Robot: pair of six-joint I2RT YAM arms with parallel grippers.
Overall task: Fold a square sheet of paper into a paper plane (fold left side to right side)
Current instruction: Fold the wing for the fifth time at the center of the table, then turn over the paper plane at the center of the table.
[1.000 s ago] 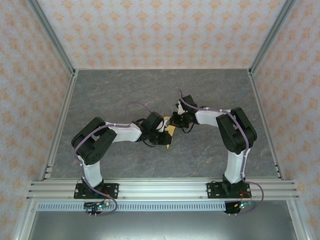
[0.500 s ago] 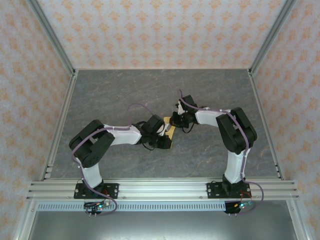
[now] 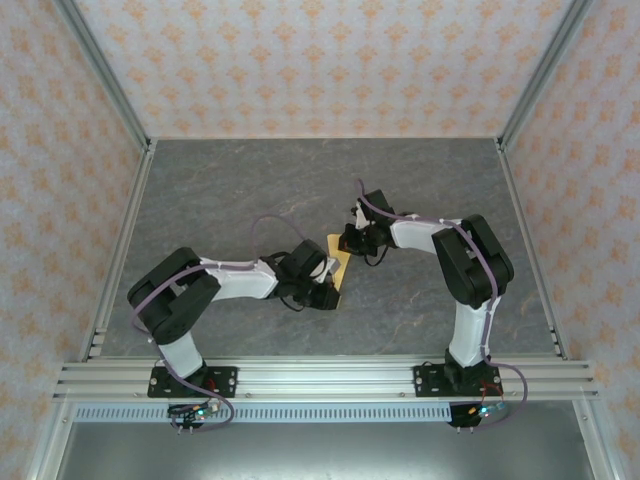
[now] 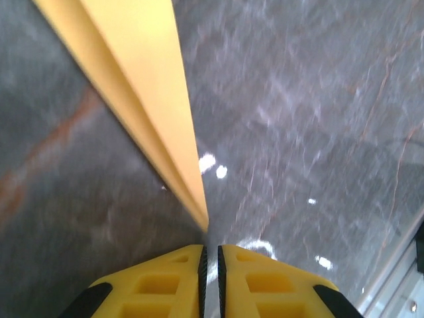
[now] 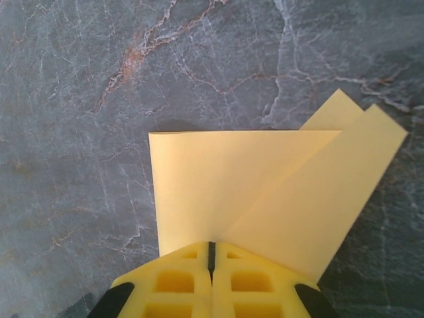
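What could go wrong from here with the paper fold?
1. The left fingers seem to pinch just the narrow tip of the paper; a pull could slip it free or tear it.
2. The right fingers, shut, seem to bear on only one edge, so the paper could pivot on the glossy table and skew the crease.

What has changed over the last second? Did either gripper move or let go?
The left gripper slid toward the near edge along the square sheet of paper, staying part open at its near tip. The left arm swung its elbow outward to the left, and more yellow now shows. Nothing was let go. The right gripper stayed shut at the paper's far end, unmoved.
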